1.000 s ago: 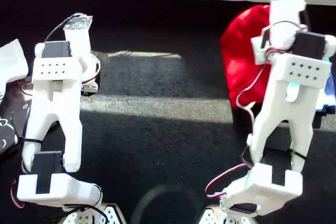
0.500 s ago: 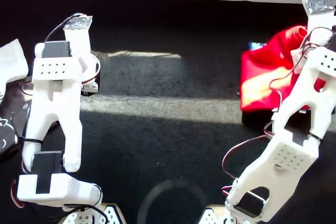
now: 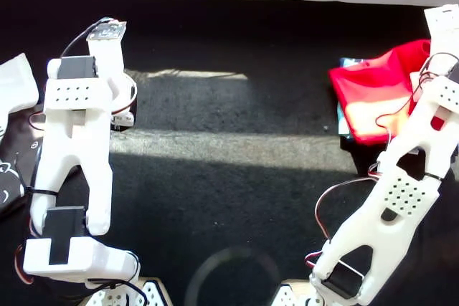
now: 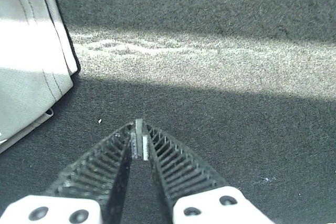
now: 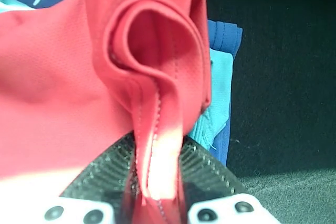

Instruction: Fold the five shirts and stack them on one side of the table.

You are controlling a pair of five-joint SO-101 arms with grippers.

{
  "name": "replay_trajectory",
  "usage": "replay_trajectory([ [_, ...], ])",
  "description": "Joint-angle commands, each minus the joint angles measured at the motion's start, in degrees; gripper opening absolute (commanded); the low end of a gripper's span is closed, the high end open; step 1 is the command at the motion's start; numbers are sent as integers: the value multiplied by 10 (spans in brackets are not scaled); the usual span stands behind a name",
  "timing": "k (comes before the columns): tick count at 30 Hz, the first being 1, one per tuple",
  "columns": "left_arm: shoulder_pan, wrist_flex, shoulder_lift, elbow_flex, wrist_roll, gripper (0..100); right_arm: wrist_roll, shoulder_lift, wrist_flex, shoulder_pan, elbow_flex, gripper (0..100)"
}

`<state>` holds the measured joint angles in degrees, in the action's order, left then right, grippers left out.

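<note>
Within the last second the right arm (image 3: 409, 191) has swung outward to the right edge of the bench (image 3: 237, 198), taking the red shirt (image 3: 373, 98) with it. A second ago the shirt hung as a bunched lump; now it lies spread and much flatter on a pile of folded garments, with a teal shirt (image 5: 220, 82) and a blue shirt (image 5: 224, 38) showing beneath its edge. The right end effector (image 5: 157, 156) is clenched on a rolled fold of the red fabric, so the shirt has not yet been let go. This looks like the placing step for one shirt of the stack, with release probably to follow.

The left arm (image 3: 75, 141) has not moved. The left end effector (image 4: 139, 145) is closed on nothing, over bare bench just beside a pale grey garment (image 4: 31, 61).

No writing can be read. A dark garment (image 3: 11, 170) at the left edge carries white print, too partial to make out.
</note>
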<state>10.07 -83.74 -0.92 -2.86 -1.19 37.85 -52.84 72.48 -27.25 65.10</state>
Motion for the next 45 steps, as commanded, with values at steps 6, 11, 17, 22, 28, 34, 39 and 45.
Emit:
replay_trajectory([
  [6,3,-3,-25,3,-4,13,-1,-29,9,-33,31,66],
  [11,3,-1,-25,3,-4,13,-80,-29,15,-57,41,168],
  [17,3,-2,-25,4,-4,13,-185,-29,20,-61,139,167],
  [22,3,-4,-26,9,-4,13,-230,-31,21,-37,247,167],
  [28,18,-5,-26,9,-4,13,-229,-37,50,26,260,160],
  [34,71,-5,-26,9,-5,13,-229,-71,4,53,203,12],
  [39,150,-5,-26,9,-70,13,-229,-110,-28,5,203,19],
  [45,233,-5,-26,9,-110,13,-229,-163,-96,-22,202,19],
])
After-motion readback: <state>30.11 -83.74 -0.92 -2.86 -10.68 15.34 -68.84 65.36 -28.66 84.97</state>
